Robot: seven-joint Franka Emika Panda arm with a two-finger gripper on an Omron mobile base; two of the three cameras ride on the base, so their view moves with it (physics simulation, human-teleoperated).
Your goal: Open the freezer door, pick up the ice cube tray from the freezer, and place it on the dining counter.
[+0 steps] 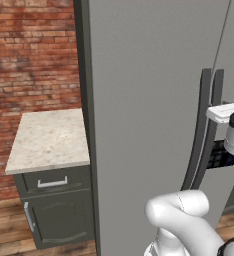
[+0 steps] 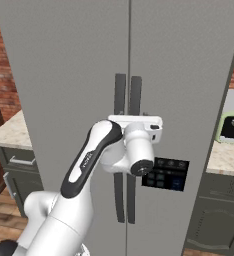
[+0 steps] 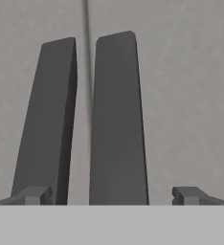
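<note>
The freezer (image 2: 189, 60) is a tall grey two-door appliance, and both doors are shut. The freezer door (image 1: 149, 100) (image 2: 64, 75) is the right panel with a dark vertical handle (image 2: 120, 95) (image 1: 205, 100). That door carries a black dispenser panel (image 2: 165, 180). My gripper (image 3: 111, 196) (image 2: 136, 121) faces the two handles at mid height, close to the seam. It is open, with fingertips (image 3: 35, 195) wide apart and nothing between them. In the hand view the right-hand handle (image 3: 116, 119) lies between the fingertips and the left one (image 3: 47, 119) rises just inside the left tip. The ice cube tray is hidden and the dining counter is out of view.
A small stone-topped cabinet (image 1: 49, 140) with a drawer stands left of the freezer against a brick wall (image 1: 34, 55). Right of the freezer a counter (image 2: 224, 157) holds a pale green appliance (image 2: 233, 127). My white arm (image 2: 84, 165) rises in front of the doors.
</note>
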